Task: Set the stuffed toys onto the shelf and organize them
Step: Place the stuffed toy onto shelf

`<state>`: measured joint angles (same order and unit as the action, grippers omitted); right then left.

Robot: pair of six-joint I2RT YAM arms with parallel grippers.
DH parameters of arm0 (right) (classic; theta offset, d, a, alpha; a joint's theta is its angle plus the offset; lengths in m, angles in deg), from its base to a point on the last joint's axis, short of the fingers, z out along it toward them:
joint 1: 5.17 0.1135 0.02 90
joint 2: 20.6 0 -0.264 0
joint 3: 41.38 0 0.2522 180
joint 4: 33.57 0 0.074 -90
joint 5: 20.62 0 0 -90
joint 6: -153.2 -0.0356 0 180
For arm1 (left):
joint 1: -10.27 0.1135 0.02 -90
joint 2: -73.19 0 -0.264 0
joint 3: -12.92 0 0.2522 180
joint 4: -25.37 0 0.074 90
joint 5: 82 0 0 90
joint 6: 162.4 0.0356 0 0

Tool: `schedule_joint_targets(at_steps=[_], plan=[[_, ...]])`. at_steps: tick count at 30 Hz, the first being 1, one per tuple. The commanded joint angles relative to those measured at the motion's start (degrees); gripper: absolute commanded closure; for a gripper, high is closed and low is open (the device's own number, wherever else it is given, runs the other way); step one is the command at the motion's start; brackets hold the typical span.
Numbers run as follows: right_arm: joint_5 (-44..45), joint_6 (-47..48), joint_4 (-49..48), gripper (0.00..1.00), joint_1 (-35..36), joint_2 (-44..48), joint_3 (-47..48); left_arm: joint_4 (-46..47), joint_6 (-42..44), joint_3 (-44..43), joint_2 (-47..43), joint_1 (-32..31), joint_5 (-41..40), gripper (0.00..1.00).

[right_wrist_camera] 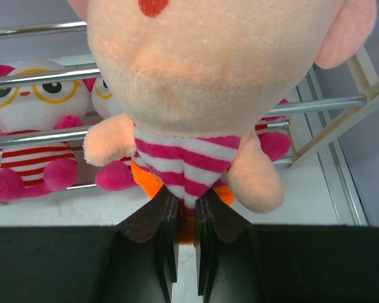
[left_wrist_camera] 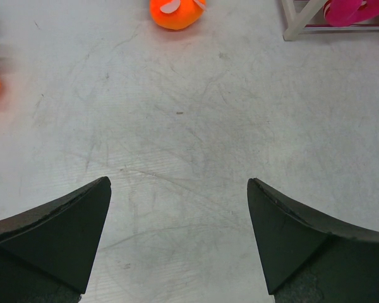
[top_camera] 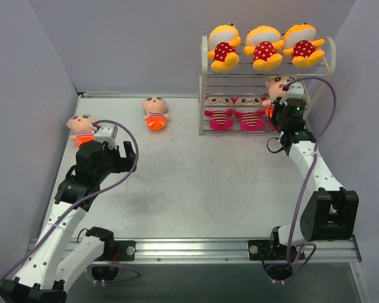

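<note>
The white wire shelf point(top_camera: 204, 69) stands at the back right. Three yellow-orange polka-dot stuffed toys point(top_camera: 263, 47) sit on its top tier. Three white-faced pink-striped toys point(top_camera: 234, 112) with yellow glasses point(right_wrist_camera: 31, 95) sit on the bottom tier. My right gripper point(top_camera: 283, 104) point(right_wrist_camera: 186, 196) is shut on the orange bottom of a peach-faced toy point(right_wrist_camera: 202, 76), holding it upright at the shelf's right front, level with the middle tier. Two more peach-faced toys point(top_camera: 155, 113) point(top_camera: 82, 129) lie on the table at the left. My left gripper point(top_camera: 117, 142) point(left_wrist_camera: 177, 183) is open above bare table between them.
Grey walls close the table at the back and both sides. The shelf's front left foot point(left_wrist_camera: 297, 25) shows in the left wrist view, with the orange bottom of one lying toy point(left_wrist_camera: 174, 12) to its left. The right arm's cable point(top_camera: 325, 113) loops beside the shelf.
</note>
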<state>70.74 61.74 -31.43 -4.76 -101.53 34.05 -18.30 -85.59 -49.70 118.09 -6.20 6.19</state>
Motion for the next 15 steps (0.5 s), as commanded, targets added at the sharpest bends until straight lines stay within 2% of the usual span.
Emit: schedule_joint_targets(at_steps=[1,15], plan=[[2.0,0.2,-6.2,0.98,-1.5,0.7,1.5,0.4,0.8,0.1,-0.4,-0.3,-0.7,0.03],[4.4,1.0,-8.8,0.91,-2.1,-1.1,2.7,0.3,1.1,0.2,-0.7,-0.5,-0.2,0.03]])
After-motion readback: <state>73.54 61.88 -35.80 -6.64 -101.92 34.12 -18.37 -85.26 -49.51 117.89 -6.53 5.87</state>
